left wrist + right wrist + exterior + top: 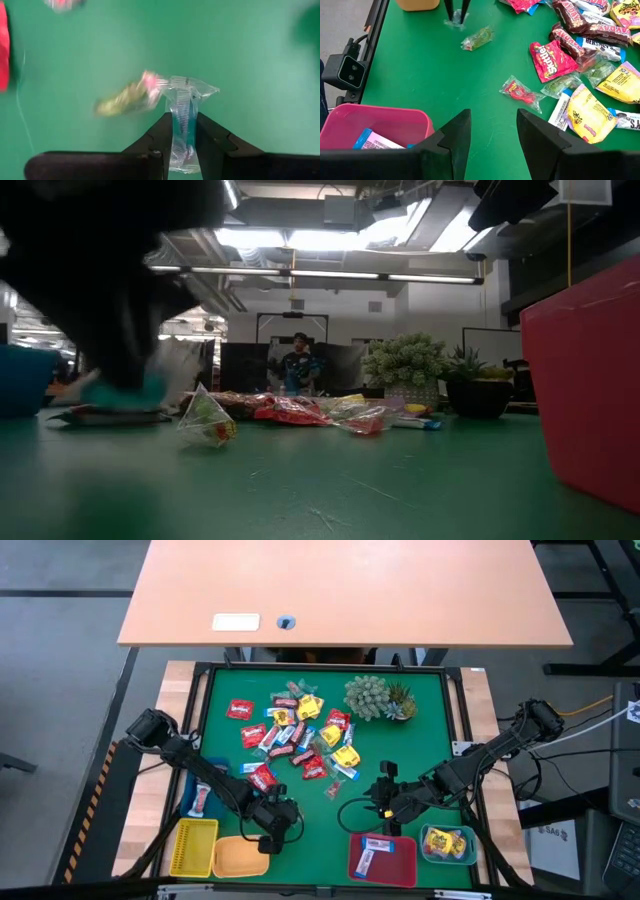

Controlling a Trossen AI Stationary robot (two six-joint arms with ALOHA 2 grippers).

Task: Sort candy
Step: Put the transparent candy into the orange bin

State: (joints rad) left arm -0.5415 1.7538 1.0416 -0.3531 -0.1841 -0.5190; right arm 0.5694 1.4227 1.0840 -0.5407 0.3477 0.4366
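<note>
Wrapped sweets in red, yellow, brown and clear wrappers lie in a pile [300, 735] [580, 40] mid-mat. My left gripper [272, 825] [183, 122] hangs over the mat's near left part beside the orange tray [240, 856], shut on a clear-wrapped candy [182, 107]. A green sweet in a clear wrapper [477, 39] [205, 420] lies flat on the mat just beside it. My right gripper [385, 798] [492, 125] is open and empty above bare mat, just beyond the red tray [382, 858]. My left gripper pinches the clear wrapper with a blue stripe along its middle [181, 132] between its two fingers, coming from above and pointing down. One flared wrapper end [192, 90] sticks out past the fingertips. Whether it touches the mat, I cannot tell.
Trays line the near edge: yellow [193, 846], orange, red holding a blue-and-white sweet [372, 140], and a teal one with yellow sweets [448, 843]. A blue tray [200, 796] sits on the left. A spiky green plant [378, 698] stands at the far side.
</note>
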